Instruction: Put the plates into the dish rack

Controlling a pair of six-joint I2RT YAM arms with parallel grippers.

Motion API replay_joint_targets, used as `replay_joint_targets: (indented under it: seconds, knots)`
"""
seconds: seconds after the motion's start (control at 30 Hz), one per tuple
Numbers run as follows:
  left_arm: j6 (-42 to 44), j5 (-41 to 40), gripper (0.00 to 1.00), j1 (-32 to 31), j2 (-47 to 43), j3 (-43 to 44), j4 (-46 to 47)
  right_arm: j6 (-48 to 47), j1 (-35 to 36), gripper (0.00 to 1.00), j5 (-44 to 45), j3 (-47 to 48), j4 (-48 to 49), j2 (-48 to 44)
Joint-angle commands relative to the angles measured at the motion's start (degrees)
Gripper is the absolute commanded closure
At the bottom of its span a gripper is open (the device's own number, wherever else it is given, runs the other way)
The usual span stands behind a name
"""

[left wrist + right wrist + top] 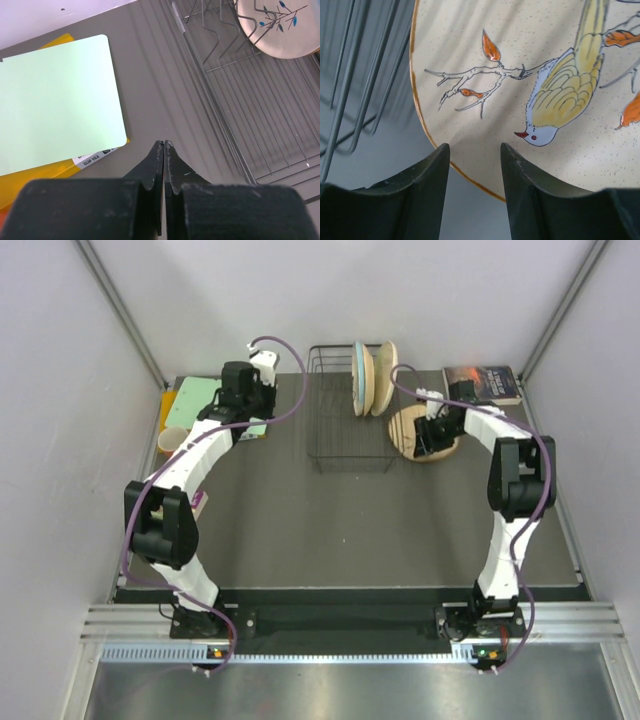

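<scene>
The black wire dish rack [345, 425] stands at the middle rear. Plates stand on edge in its far right end: a light blue one [357, 378] and a tan one [384, 378]. The left wrist view shows the rack [260, 125] and a plate face with a branch and blue leaves [275, 25]. A peach-tan bird plate [405, 425] lies flat right of the rack. My right gripper [430, 437] is open over it, and its jaws [475, 150] straddle the rim of the bird plate [530, 60]. My left gripper [247, 390] is shut and empty [164, 144], left of the rack.
A green folder [55, 100] on a yellow one lies at the rear left, under my left arm. A tan cup [172, 443] stands at the left edge. A dark book [482, 383] lies at the rear right. Rack wires [355, 75] are close on the right gripper's left.
</scene>
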Motion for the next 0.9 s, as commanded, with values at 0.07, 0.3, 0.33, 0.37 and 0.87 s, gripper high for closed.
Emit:
replay_joint_targets:
  seconds: [0.07, 0.3, 0.33, 0.37, 0.87]
  knots:
    - [-2.12, 0.85, 1.00, -0.06, -1.27, -0.12, 2.58, -1.38, 0.56, 0.53, 0.64, -18.72, -10.81, -7.70]
    - [-3.52, 3.13, 1.00, 0.03, -4.78, -3.02, 2.40, -1.38, 0.47, 0.53, 2.84, -27.10, -11.51, -17.74]
    - [-3.62, 3.31, 1.00, 0.03, -5.22, -3.89, 2.49, -1.29, 0.47, 0.53, 2.76, -28.15, -11.95, -18.27]
    - [-3.62, 3.66, 1.00, 0.03, -6.18, -4.33, 2.49, -1.38, 0.55, 0.53, 2.93, -27.82, -12.48, -19.23]
    - [-24.05, 6.56, 0.71, 0.11, -27.10, -20.06, 0.47, -2.69, 1.97, 0.50, 5.57, -31.95, -15.91, -36.10]
